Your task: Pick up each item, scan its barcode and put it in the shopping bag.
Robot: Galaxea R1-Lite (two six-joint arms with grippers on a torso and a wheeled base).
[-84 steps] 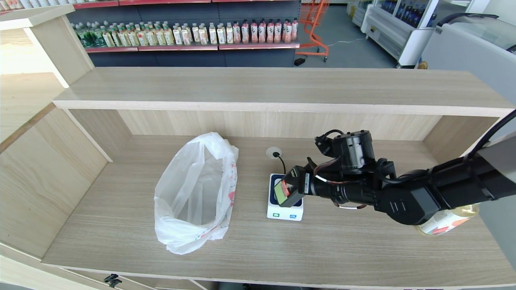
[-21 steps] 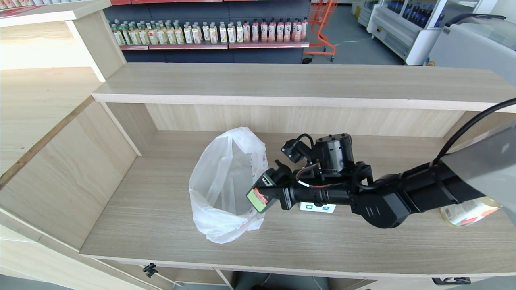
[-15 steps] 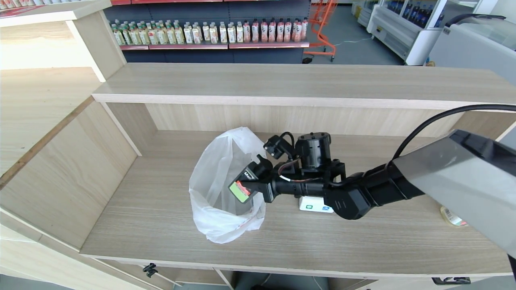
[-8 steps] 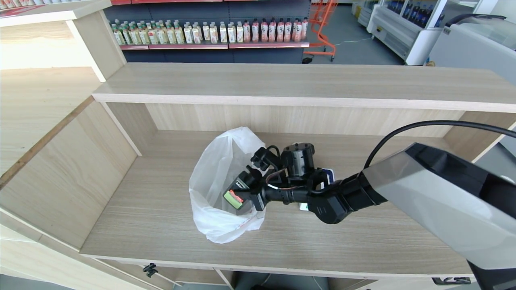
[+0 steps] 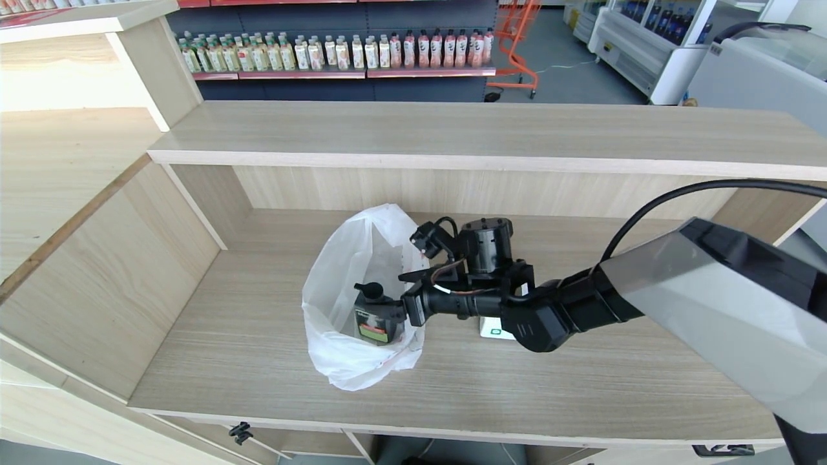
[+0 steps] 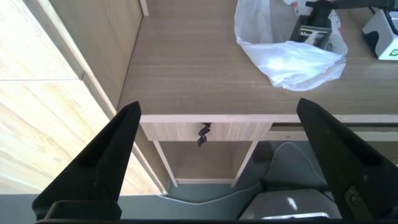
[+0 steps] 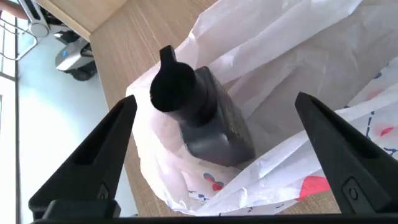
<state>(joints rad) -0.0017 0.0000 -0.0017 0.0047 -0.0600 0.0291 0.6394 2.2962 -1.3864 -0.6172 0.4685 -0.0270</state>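
Note:
A dark squarish bottle (image 5: 375, 321) with a black cap and a green-and-red label stands upright inside the white plastic shopping bag (image 5: 342, 278) on the counter. My right gripper (image 5: 399, 303) is at the bag's right rim, open. In the right wrist view its fingers spread wide on either side of the bottle (image 7: 208, 118) without touching it, and the bag (image 7: 298, 50) lies around it. My left gripper (image 6: 219, 107) hangs open and holds nothing, raised in front of the counter edge, with the bag (image 6: 292, 56) and bottle (image 6: 314, 34) farther off.
A white barcode scanner (image 5: 496, 330) sits just right of the bag, mostly covered by my right arm, and its corner (image 6: 387, 38) shows in the left wrist view. A raised wooden ledge (image 5: 478, 135) runs along the back, and a side wall (image 5: 110, 284) closes the left.
My right gripper carried the bottle left from over the scanner into the bag's mouth, lowered it and let go. The bottle now stands in the bag, and the left arm shows no movement.

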